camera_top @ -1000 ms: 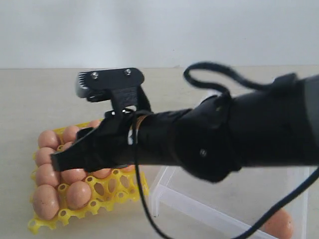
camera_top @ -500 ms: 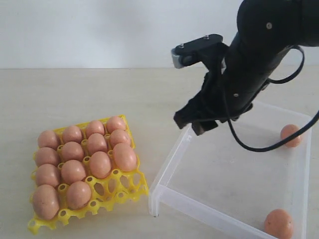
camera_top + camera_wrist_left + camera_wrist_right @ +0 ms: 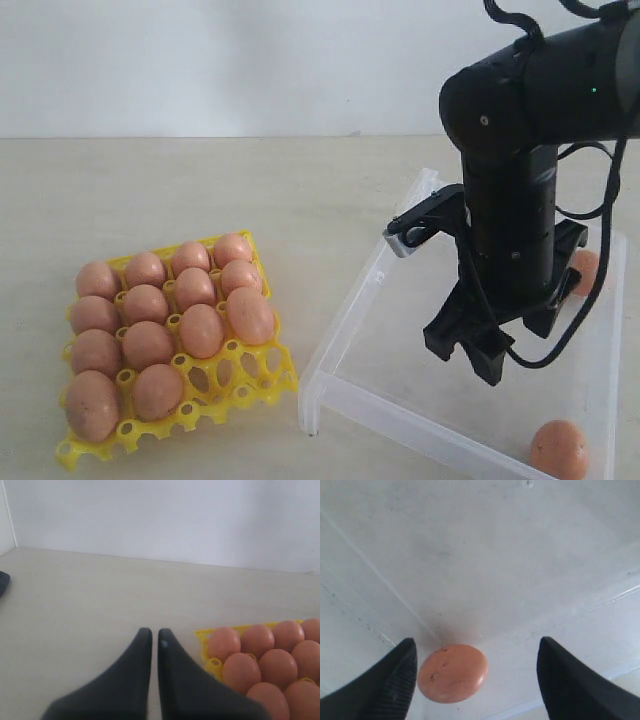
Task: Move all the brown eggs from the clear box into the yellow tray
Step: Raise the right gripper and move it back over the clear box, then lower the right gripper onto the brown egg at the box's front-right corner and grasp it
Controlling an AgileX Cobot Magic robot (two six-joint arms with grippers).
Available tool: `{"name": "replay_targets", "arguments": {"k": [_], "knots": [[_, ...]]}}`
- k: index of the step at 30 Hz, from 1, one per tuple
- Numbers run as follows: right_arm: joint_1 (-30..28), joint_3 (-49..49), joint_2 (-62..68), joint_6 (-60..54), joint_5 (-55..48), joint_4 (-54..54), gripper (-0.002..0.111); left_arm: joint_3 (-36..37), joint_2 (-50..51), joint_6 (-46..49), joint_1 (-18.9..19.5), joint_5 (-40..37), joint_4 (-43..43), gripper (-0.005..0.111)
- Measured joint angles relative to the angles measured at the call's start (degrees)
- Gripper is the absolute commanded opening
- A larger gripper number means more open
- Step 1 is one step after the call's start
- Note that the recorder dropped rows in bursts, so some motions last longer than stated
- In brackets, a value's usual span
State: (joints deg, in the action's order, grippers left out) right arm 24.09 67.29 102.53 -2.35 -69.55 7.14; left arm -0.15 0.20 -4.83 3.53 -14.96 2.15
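Fourteen brown eggs [image 3: 148, 343] sit in the yellow tray [image 3: 262, 372] at the lower left of the exterior view, one to a cup. They stand with their long axes roughly upright, some leaning a little. The rows are four, four, four and two, which leaves two cups bare at the tray's near right corner. The tray lies flat on the bench [image 3: 200, 190].

Two more eggs lie in the clear box [image 3: 345, 330] at the lower right, well apart from each other. One egg [image 3: 560, 448] rests on its side in the near right corner. The other egg [image 3: 588, 268] is by the right wall, half hidden behind the black arm. That makes sixteen eggs in all. The box stands just beside the tray, not touching it.

The right gripper [image 3: 497, 342] hangs inside the box, pointing down at its floor, with its jaws spread wide and nothing held. In the right wrist view one egg [image 3: 452, 673] lies on the box floor between the fingers. It is close to one finger, and its long axis runs roughly from finger to finger.

The left gripper [image 3: 151, 632] is nearly closed, with only a thin slit between the fingers and nothing in it. It is held high above the bench, well off from the tray, pointing nearly level.
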Motion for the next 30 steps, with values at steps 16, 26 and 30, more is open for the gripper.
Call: {"name": "replay_targets", "arguments": {"k": [16, 26, 30], "knots": [[0.00, -0.95, 3.96, 4.47, -0.04, -2.52, 0.059, 0.00, 0.00, 0.00, 0.00, 0.00, 0.00, 0.004], [0.00, -6.32, 3.71, 5.02, -0.45, 2.72, 0.059, 0.00, 0.00, 0.00, 0.00, 0.00, 0.00, 0.004], [0.00, -6.54, 3.71, 5.06, -0.32, -1.65, 0.059, 0.00, 0.00, 0.00, 0.00, 0.00, 0.00, 0.004]]}}
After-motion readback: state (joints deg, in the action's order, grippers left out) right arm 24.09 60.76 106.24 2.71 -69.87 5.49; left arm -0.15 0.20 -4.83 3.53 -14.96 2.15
